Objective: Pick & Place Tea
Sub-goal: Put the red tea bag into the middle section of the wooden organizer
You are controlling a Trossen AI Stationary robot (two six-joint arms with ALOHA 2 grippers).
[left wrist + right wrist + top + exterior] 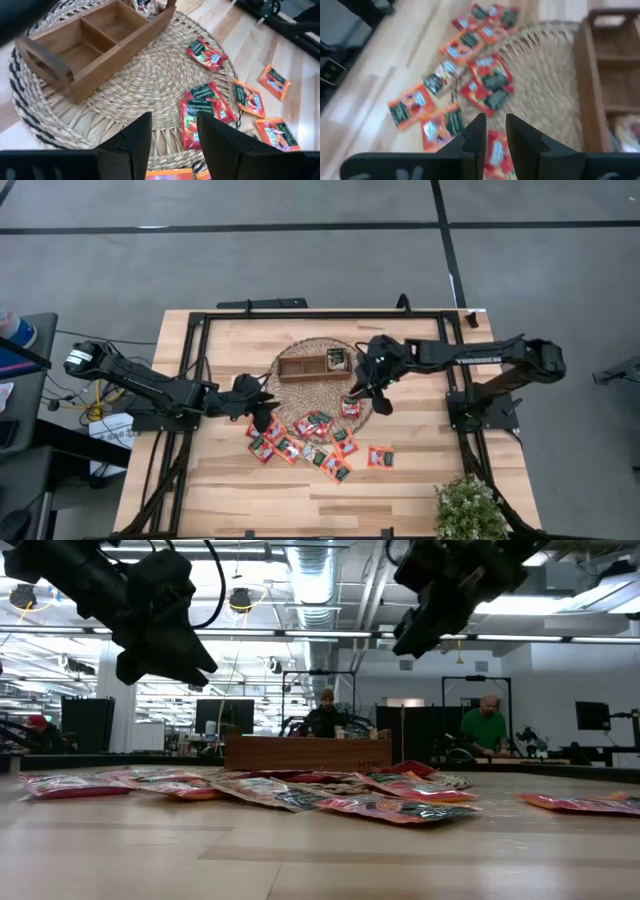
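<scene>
Several red-orange tea sachets (pixel 305 438) lie scattered flat on the table and on the near edge of the round woven mat (pixel 320 392). The wooden tray (pixel 303 366) stands on the mat, and one sachet (pixel 337 358) sits in its right compartment. My left gripper (pixel 262 418) hangs open above the pile's left end, with nothing between its fingers (pixel 135 145). My right gripper (pixel 372 398) hangs open above the mat's right side, just right of the tray. A sachet (pixel 495 150) on the mat shows below the narrow gap between its fingers.
A black rail frame (pixel 300 315) runs around the table's edges. A small potted plant (pixel 468 508) stands at the near right corner. Bare wood lies near the front edge. Three people (pixel 485 730) are in the room beyond the table.
</scene>
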